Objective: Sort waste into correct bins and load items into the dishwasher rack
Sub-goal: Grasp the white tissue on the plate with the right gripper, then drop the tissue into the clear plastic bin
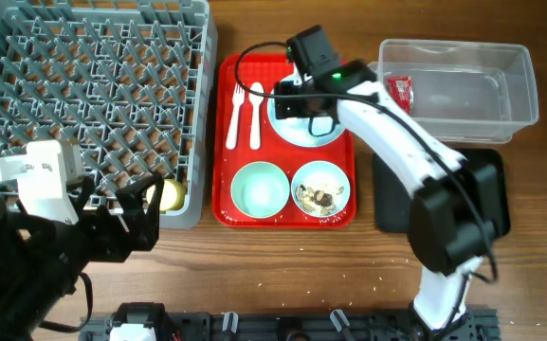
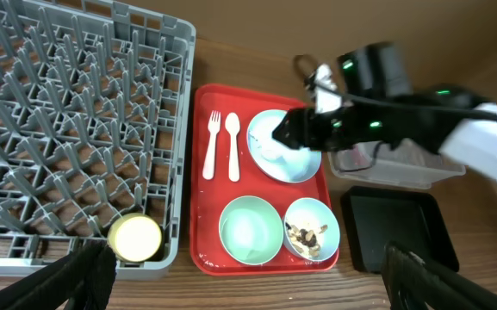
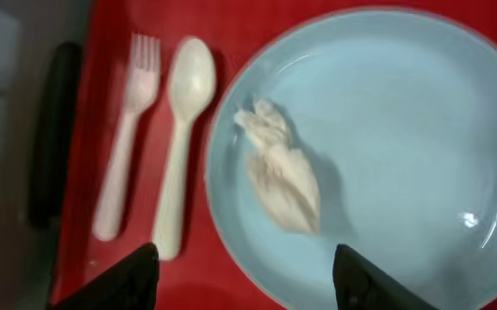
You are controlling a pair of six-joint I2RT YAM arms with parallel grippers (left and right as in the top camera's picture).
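We are noting the dishwasher rack (image 1: 83,95) left of the red tray (image 2: 205,207), and the clear tub (image 1: 472,95) right of it. On the tray, the plate (image 3: 403,129) is carrying the tissue (image 3: 282,176). The right end effector (image 3: 248,280) is hovering over the tissue, partly open. The left end effector (image 2: 248,288), left of the tray, is gaping wide and empty.

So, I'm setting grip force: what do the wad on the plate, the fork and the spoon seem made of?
Wad: probably tissue paper, matte white, crumpled into soft folds. Fork and spoon: likely plastic, smooth off-white, moulded in one piece, slight sheen.
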